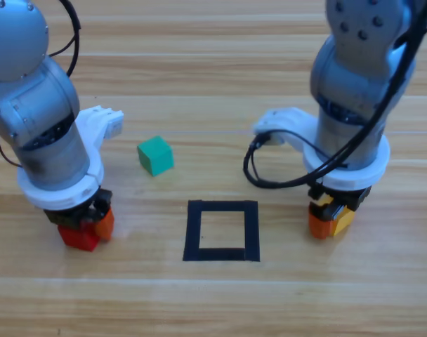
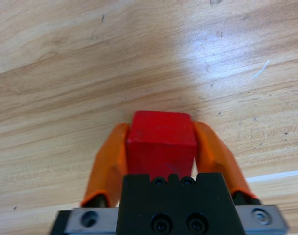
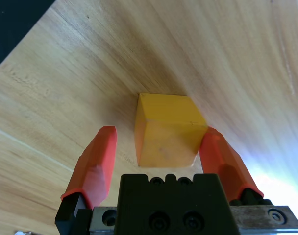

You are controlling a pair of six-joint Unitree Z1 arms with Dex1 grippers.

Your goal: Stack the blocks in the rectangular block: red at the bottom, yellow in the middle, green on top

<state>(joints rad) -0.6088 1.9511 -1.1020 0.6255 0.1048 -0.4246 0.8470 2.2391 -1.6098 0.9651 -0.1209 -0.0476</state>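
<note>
My left tool is down on the desk near its left edge, and the left wrist view shows both orange jaws pressed flat against the sides of the red cube, so it is clamped on that cube. From above, the red cube peeks out below the tool, resting on or just over the wood; I cannot tell which.

My right tool is down towards the right edge, on the other side of the black tape rectangle. The yellow cube sits between its jaws: the right jaw touches the cube's side, while a clear gap shows between the left jaw and the cube, so this tool is spread and not gripping. In the high view the yellow cube shows beside the orange jaw, just right of the rectangle.

The rectangle lies between the two tools, closer to the near edge of the desk, with bare wood inside it.

Farther back, the green cube sits alone on the desk, turned at an angle, beyond the rectangle's far-left corner and well apart from both tools.
</note>
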